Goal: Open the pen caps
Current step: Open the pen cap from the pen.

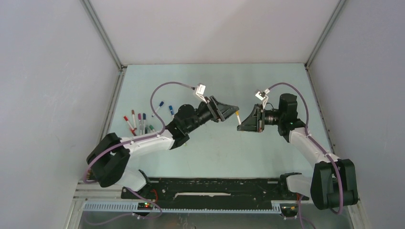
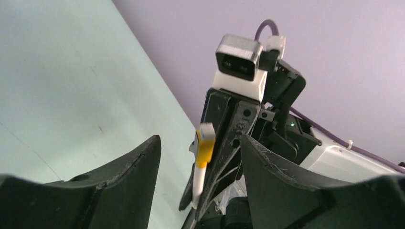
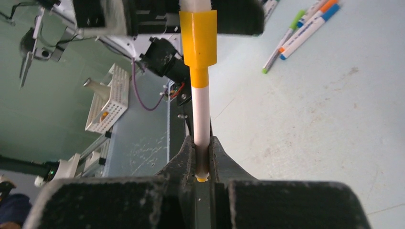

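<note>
The white end beyond the yellow pen cap [image 3: 198,38] is cut off by the top edge of the right wrist view, and the near end of the white pen barrel [image 3: 201,114] is hidden between the fingers of the right gripper [image 3: 203,141], which is clamped tight on it. In that view the pen's long axis is seen to run from 6 to 12 o'clock, with the cap toward 12. In the left wrist view it leans slightly toward 1 o'clock, cap uppermost. From above, the pen is too small to be read well; it appears to be held above the middle of the table [image 1: 215,152], between the two grippers. The left gripper [image 1: 232,109] is spread wide and nothing is held in it: its dark fingers [image 2: 138,167] are seen on either side of the cap, clear of it, and their bases are cut off by the bottom edge. Behind the pen, the view is filled by the right gripper [image 2: 239,64]. From above, a cluster of loose pens [image 1: 138,121] is laid out toward 9 o'clock from the held pen, well apart from it.
</note>
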Robot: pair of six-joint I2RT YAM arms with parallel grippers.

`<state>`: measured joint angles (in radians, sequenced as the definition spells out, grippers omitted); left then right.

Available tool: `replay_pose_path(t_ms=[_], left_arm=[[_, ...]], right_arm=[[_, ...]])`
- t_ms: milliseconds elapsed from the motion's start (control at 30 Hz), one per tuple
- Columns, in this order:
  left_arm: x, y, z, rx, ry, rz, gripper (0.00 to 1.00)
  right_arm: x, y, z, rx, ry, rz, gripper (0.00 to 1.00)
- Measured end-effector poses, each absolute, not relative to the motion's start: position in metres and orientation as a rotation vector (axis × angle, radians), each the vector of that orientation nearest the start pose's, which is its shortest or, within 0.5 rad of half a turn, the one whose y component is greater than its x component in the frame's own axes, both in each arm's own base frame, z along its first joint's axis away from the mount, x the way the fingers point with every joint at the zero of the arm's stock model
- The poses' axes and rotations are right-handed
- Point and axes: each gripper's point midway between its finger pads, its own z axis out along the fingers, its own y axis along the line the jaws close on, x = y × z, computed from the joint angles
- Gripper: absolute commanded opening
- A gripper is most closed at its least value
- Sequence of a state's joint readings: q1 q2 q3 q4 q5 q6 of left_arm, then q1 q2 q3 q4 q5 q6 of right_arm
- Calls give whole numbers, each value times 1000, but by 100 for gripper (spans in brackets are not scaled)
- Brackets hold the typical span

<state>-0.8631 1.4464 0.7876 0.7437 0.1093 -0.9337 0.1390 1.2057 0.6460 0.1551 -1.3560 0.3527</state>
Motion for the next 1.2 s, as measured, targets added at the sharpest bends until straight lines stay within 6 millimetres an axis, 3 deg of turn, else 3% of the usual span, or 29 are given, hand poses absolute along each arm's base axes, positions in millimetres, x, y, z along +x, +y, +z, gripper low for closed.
replay_pose_path(t_ms=[467,667,1200], left_arm=[[250,-385,299,125,1545,-1622,57],[249,-390,292,134,1558,-1646,56],[248,-399,278,126,1591,-1672,34]], right_arm=[[197,206,211,-813,1780,1731,0],[197,206,209,-796,1798,1756,0],[199,204,210,-775,1808,1777,0]])
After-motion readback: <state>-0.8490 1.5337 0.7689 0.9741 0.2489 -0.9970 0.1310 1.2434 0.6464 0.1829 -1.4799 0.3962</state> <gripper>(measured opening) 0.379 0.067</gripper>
